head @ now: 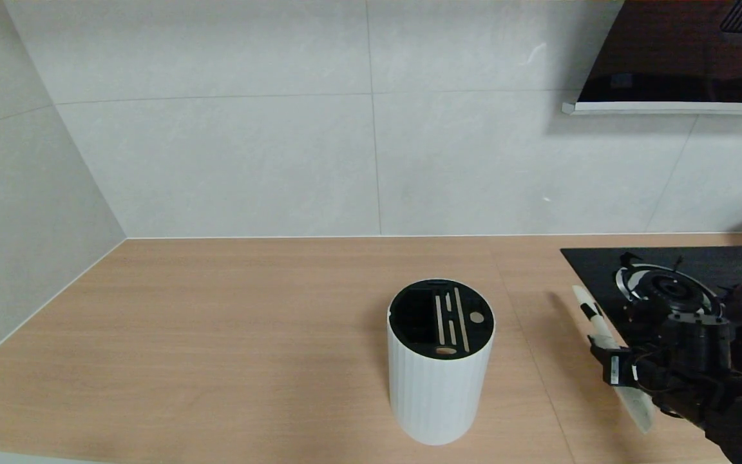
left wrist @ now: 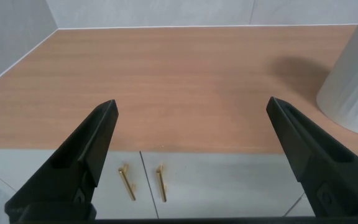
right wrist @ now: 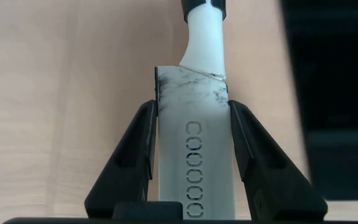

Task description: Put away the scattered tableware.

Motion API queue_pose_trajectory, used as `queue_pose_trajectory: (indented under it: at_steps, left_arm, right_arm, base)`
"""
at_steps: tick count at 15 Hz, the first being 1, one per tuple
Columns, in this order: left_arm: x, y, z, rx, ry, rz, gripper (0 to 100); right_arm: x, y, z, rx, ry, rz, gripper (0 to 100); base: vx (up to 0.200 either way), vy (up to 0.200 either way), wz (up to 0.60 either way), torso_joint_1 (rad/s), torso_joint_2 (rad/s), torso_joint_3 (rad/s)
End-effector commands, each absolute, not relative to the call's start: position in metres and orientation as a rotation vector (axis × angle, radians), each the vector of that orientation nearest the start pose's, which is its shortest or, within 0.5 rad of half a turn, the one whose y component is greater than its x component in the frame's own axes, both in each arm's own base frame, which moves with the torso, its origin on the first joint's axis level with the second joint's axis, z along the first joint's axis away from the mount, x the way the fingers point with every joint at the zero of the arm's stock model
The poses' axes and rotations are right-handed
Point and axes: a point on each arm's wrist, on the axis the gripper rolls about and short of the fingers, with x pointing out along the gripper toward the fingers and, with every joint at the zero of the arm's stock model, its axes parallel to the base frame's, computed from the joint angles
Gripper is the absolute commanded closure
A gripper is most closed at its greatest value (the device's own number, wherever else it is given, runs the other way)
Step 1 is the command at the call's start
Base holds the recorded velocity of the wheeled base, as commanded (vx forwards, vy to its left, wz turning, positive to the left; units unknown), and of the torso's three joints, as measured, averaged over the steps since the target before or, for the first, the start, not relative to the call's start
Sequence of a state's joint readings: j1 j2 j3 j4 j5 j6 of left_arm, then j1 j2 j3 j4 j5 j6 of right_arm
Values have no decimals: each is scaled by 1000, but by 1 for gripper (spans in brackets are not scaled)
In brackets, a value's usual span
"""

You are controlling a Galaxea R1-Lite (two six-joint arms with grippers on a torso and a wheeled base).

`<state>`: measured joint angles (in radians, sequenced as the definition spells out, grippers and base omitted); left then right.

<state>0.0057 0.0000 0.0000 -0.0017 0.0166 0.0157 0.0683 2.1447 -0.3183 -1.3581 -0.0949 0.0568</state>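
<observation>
A white ribbed knife holder [head: 438, 386] with a black slotted top stands on the wooden counter [head: 248, 322], slightly right of centre; its side also appears in the left wrist view [left wrist: 353, 81]. To its right, beside the stove, my right gripper [head: 619, 368] is shut on a knife [head: 593, 319]. The knife has a white handle with a black band, pointing away toward the wall. In the right wrist view the fingers [right wrist: 138, 149] clamp both sides of the pale speckled blade [right wrist: 194, 118]. My left gripper [left wrist: 191, 109] is open with nothing in it, at the counter's front edge left of the holder.
A black gas stove [head: 667, 283] with a burner occupies the counter's right end, under a dark range hood [head: 680, 58]. Tiled walls close the back and left sides. Cabinet doors with gold handles [left wrist: 127, 182] lie below the counter's front edge.
</observation>
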Motion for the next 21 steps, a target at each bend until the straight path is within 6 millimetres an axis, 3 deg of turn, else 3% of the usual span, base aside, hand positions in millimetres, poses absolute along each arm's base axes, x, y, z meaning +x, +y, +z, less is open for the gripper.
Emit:
queue_pose_trajectory:
  at_steps: [1,3,4,6,8,9,11,14,16,17,19,21]
  left_arm:
    - [-24,0,79,31,-12,9,0]
    - [-30,-2,110,40,-74,-89,0]
    - [-26,-6,158,29,-40,-245,0]
    - [7,-8,218,-12,33,-363,0]
    - [50,-9,263,-76,86,-398,0]
    - [75,-11,275,-103,124,-421,0]
    - [113,-28,278,-203,186,-552,0]
    - [147,-60,259,-429,305,-684,0]
    - [176,-90,241,-551,306,-781,0]
    - [177,-93,240,-563,302,-794,0]
    - [202,-114,224,-691,236,-824,0]
    - [210,-125,207,-691,248,-845,0]
  right_arm:
    - [272,18,64,2,305,-22,100]
    - [268,23,93,-31,202,0,100]
    - [270,36,131,-26,106,44,100]
    - [268,55,182,-15,47,101,100]
    - [254,74,220,5,38,144,100]
    - [244,85,235,28,16,170,100]
    - [223,105,249,61,-32,248,100]
    - [205,139,256,78,-49,396,100]
    - [191,164,241,87,12,509,100]
    - [189,166,239,87,20,520,100]
    - [178,187,223,60,78,607,100]
    - [172,199,215,63,110,650,100]
  base:
    - [0,0,0,0,0,0]
    - [0,0,0,0,0,0]
    - [0,0,0,0,0,0]
    - [0,0,0,0,0,0]
    - [0,0,0,0,0,0]
    - [0,0,0,0,0,0]
    - [0,0,0,0,0,0]
    - [0,0,0,0,0,0]
    - [0,0,0,0,0,0]
    - [0,0,0,0,0,0]
    - [0,0,0,0,0,0]
    - [0,0,0,0,0,0]
